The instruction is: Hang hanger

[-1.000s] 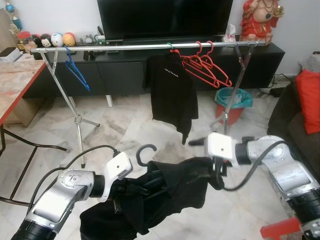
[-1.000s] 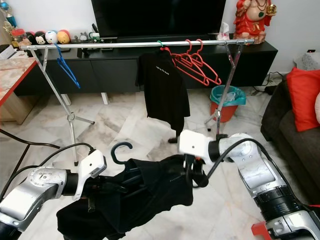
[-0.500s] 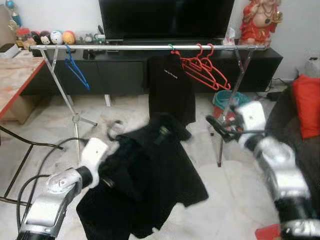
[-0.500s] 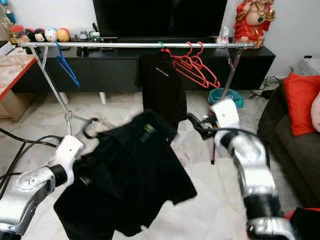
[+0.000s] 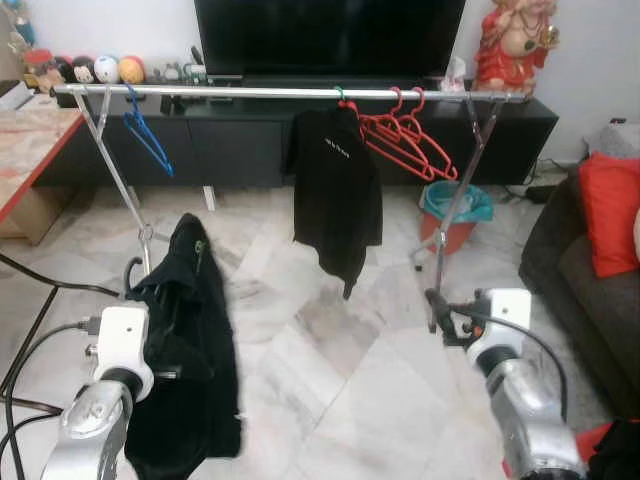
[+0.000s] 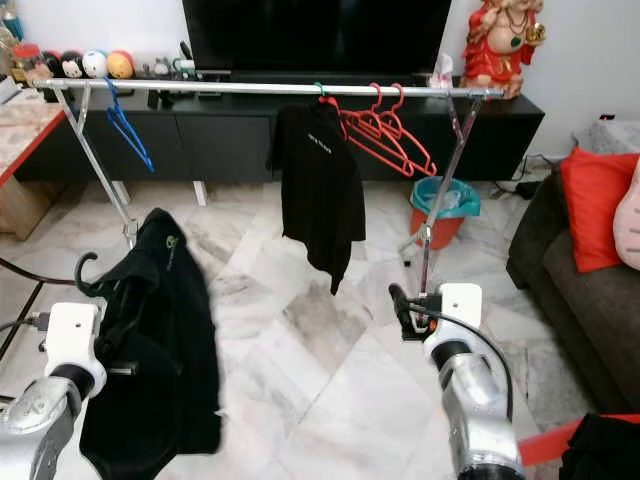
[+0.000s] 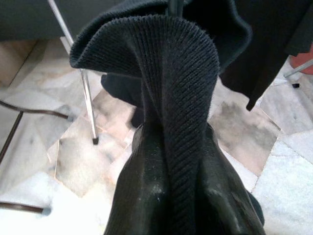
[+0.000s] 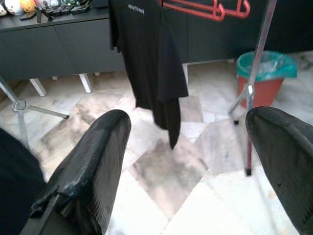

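left claw (image 7: 168, 161) pressed together on a fold of black ribbed cloth (image 7: 171, 88), fingers (image 7: 142, 186) either side of it. above that, a black garment (image 5: 185, 340) on a black hanger (image 6: 84, 272), hook poking out at the garment's left edge, all held low at the robot's left, well short of the rail (image 5: 290, 93) and hanging down past the silver left arm (image 5: 95, 430). floor (image 5: 330, 370) of pale marble tiles under it.

right claw (image 8: 190, 161) spread wide, nothing between the fingers (image 8: 93, 161), held forward at the robot's right near the foot of the rack's right leg (image 5: 455, 215). silver right arm (image 5: 525, 410) behind it.

farther out, a long metal rail across the room on crossed legs. on the rail: a blue hanger (image 5: 145, 140) near the left end, bare; a black shirt (image 5: 335, 190) around the middle on a green-hooked hanger; two red hangers (image 5: 415, 145) just right of the shirt, bare and tilted. red bucket (image 5: 455, 215) with a teal liner on the floor behind the right leg.

behind the rack, a low black cabinet (image 5: 240, 150) with a big dark tv (image 5: 330, 40) on it, small round toys (image 5: 95, 70) at the cabinet's left end, a red figurine (image 5: 515, 45) at its right end. desk (image 5: 30, 140) with a red edge at far left. dark sofa (image 5: 590, 300) with a red cushion (image 5: 608, 210) at far right.
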### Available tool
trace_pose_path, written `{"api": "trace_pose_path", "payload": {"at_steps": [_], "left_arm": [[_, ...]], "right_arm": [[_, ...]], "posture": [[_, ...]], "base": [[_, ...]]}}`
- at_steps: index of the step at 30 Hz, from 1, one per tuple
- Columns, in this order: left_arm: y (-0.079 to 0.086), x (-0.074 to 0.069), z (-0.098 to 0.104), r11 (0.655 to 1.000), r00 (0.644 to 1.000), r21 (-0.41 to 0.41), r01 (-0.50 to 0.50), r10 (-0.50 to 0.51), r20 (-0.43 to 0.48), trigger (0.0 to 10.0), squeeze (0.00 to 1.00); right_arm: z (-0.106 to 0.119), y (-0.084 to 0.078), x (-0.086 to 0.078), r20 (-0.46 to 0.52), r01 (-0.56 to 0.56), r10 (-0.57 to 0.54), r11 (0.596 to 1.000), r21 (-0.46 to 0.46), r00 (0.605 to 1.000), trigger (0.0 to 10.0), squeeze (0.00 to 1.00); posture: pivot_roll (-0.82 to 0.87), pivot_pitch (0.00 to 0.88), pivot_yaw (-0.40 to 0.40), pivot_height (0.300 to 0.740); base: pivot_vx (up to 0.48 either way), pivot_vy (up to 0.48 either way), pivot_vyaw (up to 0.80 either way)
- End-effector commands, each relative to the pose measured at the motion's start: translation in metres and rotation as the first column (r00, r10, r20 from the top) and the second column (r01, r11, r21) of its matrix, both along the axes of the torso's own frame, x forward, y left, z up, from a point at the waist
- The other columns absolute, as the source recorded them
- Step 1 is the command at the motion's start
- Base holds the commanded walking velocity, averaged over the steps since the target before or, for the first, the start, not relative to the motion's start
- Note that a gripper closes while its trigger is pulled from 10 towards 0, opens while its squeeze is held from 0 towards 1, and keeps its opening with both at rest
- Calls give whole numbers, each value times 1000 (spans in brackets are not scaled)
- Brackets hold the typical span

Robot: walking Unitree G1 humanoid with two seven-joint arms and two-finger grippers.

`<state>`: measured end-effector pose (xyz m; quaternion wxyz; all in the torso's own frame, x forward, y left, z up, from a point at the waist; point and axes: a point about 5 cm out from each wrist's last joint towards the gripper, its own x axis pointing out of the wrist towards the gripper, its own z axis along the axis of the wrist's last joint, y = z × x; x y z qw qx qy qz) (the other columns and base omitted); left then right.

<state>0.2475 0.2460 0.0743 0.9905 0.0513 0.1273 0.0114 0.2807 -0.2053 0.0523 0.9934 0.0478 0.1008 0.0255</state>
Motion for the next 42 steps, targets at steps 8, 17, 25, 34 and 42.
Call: {"api": "trace_pose_path", "payload": {"at_steps": [8, 17, 25, 34, 42], "left_arm": [[8, 10, 10, 999, 995, 44, -24, 20, 96, 10000, 0], [8, 18, -1, 999, 997, 24, -33, 31, 77, 10000, 0], [0, 23, -5, 999, 995, -12, -42, 43, 88, 10000, 0], [-3, 21, -5, 999, 994, -26, -38, 41, 99, 10000, 0], [-11, 25, -5, 999, 995, -35, -8, 11, 101, 10000, 0]], "right_arm": [[-10, 18, -4, 12, 19, -20, 1000, 17, 1000, 10000, 0], [-10, 27, -4, 31, 19, -19, 1000, 8, 999, 10000, 0], [-14, 31, -6, 21, 31, -31, 999, 6, 999, 10000, 0], [-16, 23, -9, 13, 22, -21, 999, -36, 1000, 10000, 0], [-20, 19, -15, -1, 44, -44, 999, -9, 999, 10000, 0]], "posture": [[78, 0, 78, 740], [44, 0, 75, 740], [61, 0, 52, 740], [48, 0, 45, 740], [29, 0, 60, 740]], "base": [[0, 0, 0], [0, 0, 0], [0, 0, 0], [193, 0, 0], [313, 0, 216]]}}
